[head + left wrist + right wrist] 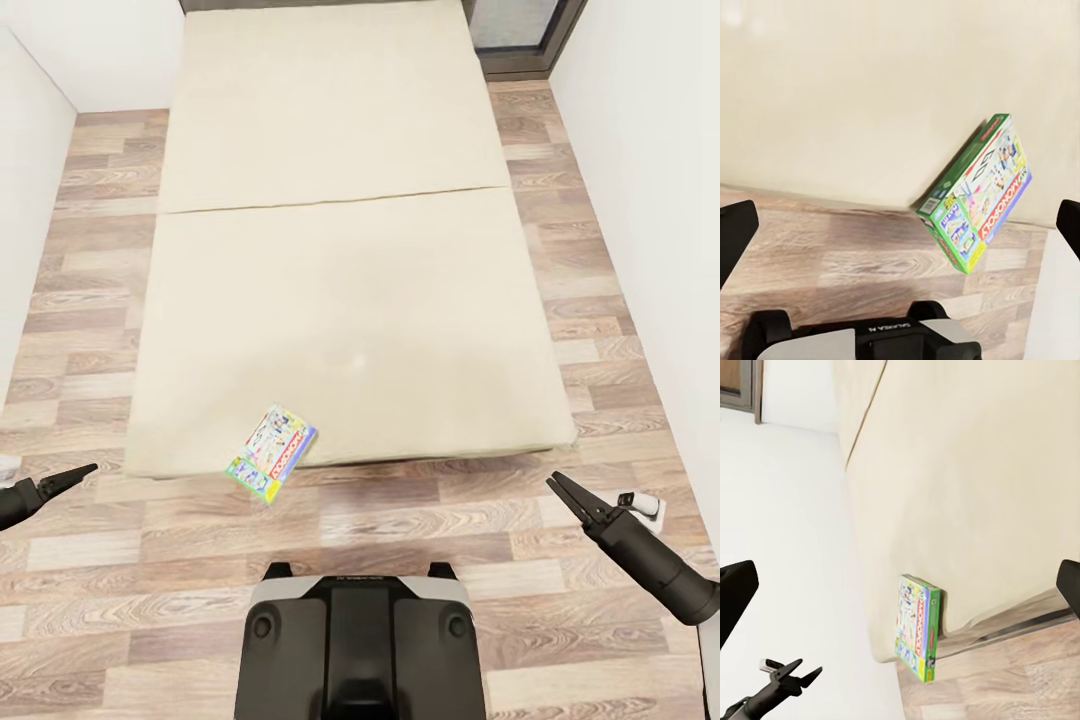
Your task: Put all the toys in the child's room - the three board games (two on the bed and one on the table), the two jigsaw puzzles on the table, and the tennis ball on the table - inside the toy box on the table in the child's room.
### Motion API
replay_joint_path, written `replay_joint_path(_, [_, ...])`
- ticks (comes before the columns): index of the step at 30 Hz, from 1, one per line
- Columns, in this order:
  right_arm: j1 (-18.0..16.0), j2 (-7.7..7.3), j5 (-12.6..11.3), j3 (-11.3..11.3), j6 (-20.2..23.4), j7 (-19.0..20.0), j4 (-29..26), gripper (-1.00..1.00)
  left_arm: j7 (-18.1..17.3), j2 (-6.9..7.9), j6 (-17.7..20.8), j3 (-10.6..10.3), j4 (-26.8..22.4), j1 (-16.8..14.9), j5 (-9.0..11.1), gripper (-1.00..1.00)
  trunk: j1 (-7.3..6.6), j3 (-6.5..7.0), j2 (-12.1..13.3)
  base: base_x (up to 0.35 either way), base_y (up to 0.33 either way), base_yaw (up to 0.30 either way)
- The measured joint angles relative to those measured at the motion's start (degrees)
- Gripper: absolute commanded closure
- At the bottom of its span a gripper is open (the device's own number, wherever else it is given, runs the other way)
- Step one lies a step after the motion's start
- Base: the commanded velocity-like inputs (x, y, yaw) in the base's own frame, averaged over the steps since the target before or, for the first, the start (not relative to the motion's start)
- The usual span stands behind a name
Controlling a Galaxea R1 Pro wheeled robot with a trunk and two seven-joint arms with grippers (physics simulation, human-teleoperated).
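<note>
One board game (272,452), a flat box with green sides lettered MONOPOLY, lies on the near edge of the bed (340,260) and hangs over it toward the floor. It also appears in the left wrist view (979,199) and in the right wrist view (916,624). My left gripper (78,471) hovers open over the floor, left of the box. My right gripper (562,491) hovers open, well right of it. Both are empty. The table, toy box, jigsaw puzzles and tennis ball are out of view.
The beige mattress spans most of the room between white walls. Strips of wood-plank floor (90,250) run along both sides and in front of the bed. A dark door frame (520,45) stands at the far right. My base (360,640) faces the bed's foot.
</note>
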Motion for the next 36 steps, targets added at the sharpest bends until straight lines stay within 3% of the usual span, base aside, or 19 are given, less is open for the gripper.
replay_joint_path(10, [0.00,-0.07,0.00,0.98,0.00,-0.05,0.00,-1.00,-0.01,-0.18,0.06,0.00,0.00,-0.01,-0.06,-1.00,0.00,0.94,0.00,0.000,0.000,0.000])
replay_joint_path(36, [0.00,-0.07,0.00,1.04,-0.04,-0.13,0.00,-1.00,0.04,-0.62,0.06,-0.09,0.00,0.00,-0.09,-1.00,0.00,3.40,0.00,0.000,0.000,0.000])
